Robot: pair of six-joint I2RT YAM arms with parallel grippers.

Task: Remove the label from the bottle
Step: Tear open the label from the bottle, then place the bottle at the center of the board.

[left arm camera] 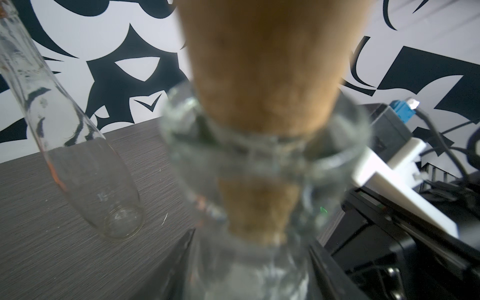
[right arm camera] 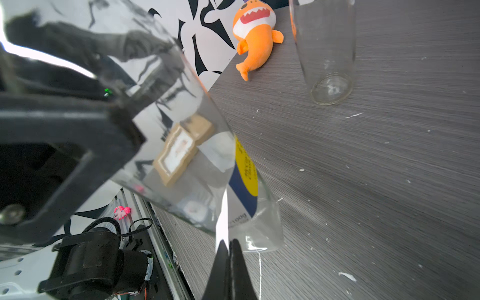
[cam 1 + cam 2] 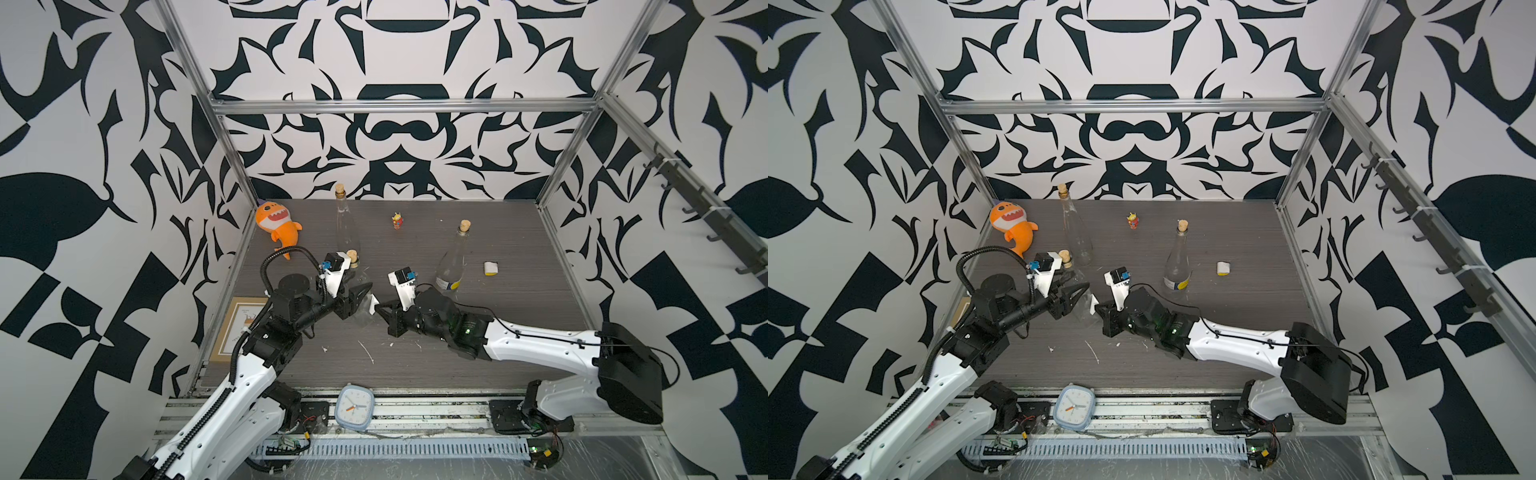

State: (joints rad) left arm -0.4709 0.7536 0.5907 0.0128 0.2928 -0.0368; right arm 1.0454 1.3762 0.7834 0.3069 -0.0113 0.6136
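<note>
Nearest to me, just before the front edge of the worktop (image 3: 436, 370), lies the clock (image 3: 354, 406), out of the work. Behind it, a little left of the middle, both arms meet at the bottle (image 2: 187, 145). The left gripper (image 3: 360, 296) is clamped around its glass body. The bottle is tilted, with the cork (image 3: 353, 255) leaning toward the far edge. Whether the base touches the worktop, I cannot tell. The right gripper (image 2: 231, 249) has its fingertips pressed together on a white flap of the label (image 2: 245, 176). The flap is loose at one edge, while the yellow and blue part sticks on the glass.

As I judge it, the glass is stiff, smooth and breakable, so it may turn or slip in the left hold if I pull hard. Holding the body on the neck side of the label seems right. The label is thin, light paper and probably tears easily; the white scraps (image 3: 365, 351) on the worktop suggest this. I would pull slowly along the glass, pinching close to the glued line.

Farther, toward the right edge, stand a second labelled bottle (image 3: 451, 266) and a rolled label (image 3: 491, 268). Near the far edge is a bare bottle (image 3: 347, 228), and the shark toy (image 3: 276, 224) lies at the far left corner.
</note>
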